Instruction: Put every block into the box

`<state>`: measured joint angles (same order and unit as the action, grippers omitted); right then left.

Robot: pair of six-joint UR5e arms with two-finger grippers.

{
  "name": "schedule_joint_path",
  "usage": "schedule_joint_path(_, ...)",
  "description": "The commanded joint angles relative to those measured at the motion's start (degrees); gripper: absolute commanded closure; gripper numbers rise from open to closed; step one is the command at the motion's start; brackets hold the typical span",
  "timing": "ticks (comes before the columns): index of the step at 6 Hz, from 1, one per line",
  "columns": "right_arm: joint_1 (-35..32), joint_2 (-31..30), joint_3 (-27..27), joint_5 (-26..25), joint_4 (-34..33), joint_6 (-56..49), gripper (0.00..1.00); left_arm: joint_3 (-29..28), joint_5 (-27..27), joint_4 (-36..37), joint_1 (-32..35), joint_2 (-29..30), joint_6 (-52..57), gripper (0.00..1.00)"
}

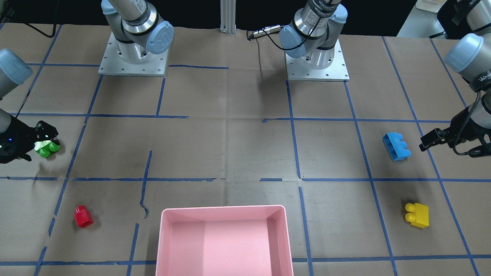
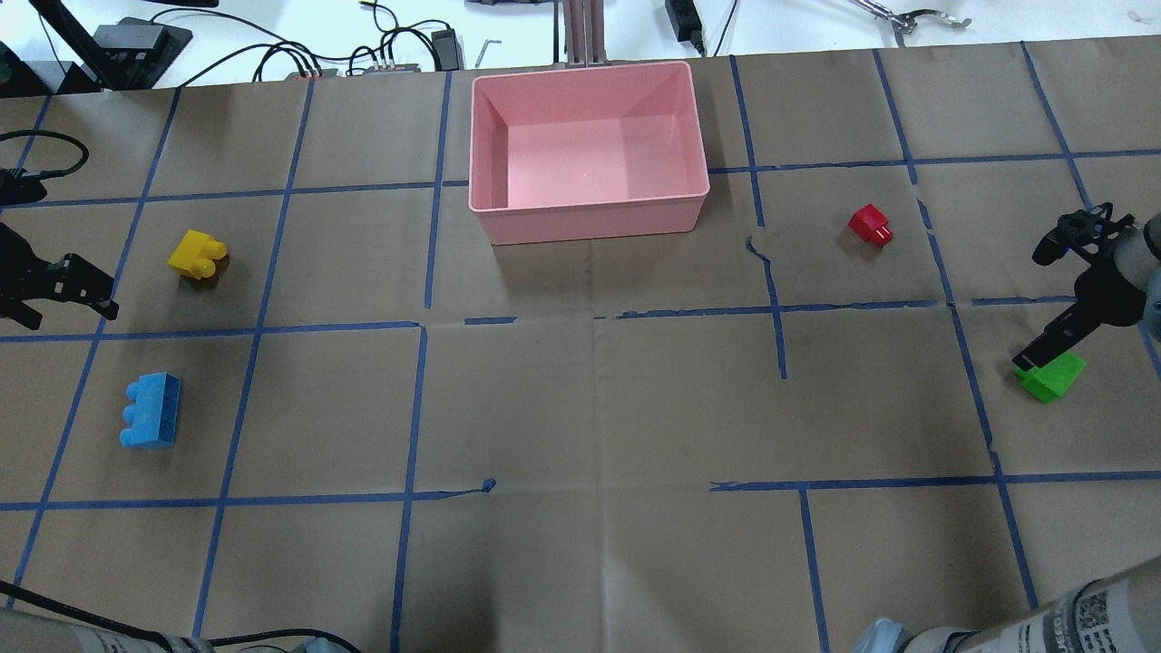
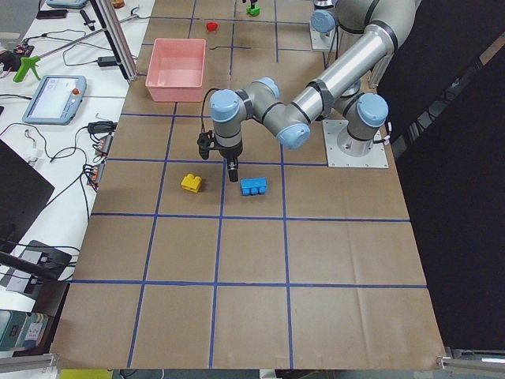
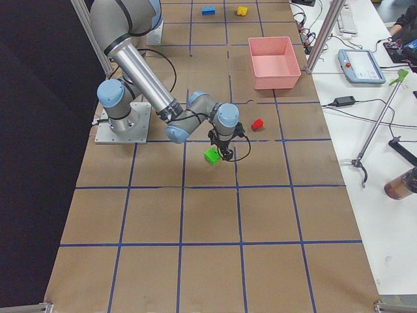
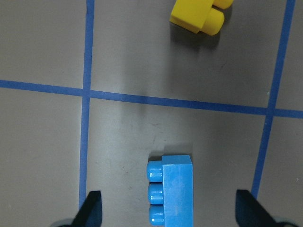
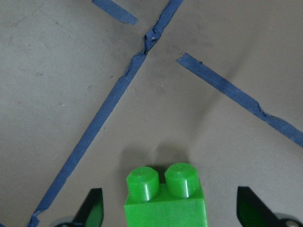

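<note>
Green block (image 6: 163, 189) lies inside the open right pincer (image 6: 171, 209), light-blue block (image 5: 173, 182) below the open left pincer (image 5: 170, 209).

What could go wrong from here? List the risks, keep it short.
1. The left gripper hangs open over the blue block, which lies on its side. One finger would press on rounded studs, so the block may twist or slip.
2. The right gripper is open over the green block. Both arms must then reach the one pink box, so they could crowd each other there.
</note>
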<state>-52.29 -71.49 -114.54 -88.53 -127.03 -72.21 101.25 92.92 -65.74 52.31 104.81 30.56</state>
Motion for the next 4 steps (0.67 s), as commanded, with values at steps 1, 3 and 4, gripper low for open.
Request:
schedule_joint_path(1,0.0,0.3,-2.0,-0.5,-0.5,0.0,0.00,0.4,0.0,1.6,-0.1,3.7,-0.8,0.01)
schedule_joint_path(3,0.0,0.3,-2.1,-0.8,-1.6,-1.4,0.01,4.4,-0.1,3.9,-2.3,5.0,-0.4,0.01)
schedule_joint_path(4,0.0,0.3,-2.0,-0.8,-1.6,-1.5,0.03,6.8,0.0,8.2,-2.3,5.4,-0.2,0.01)
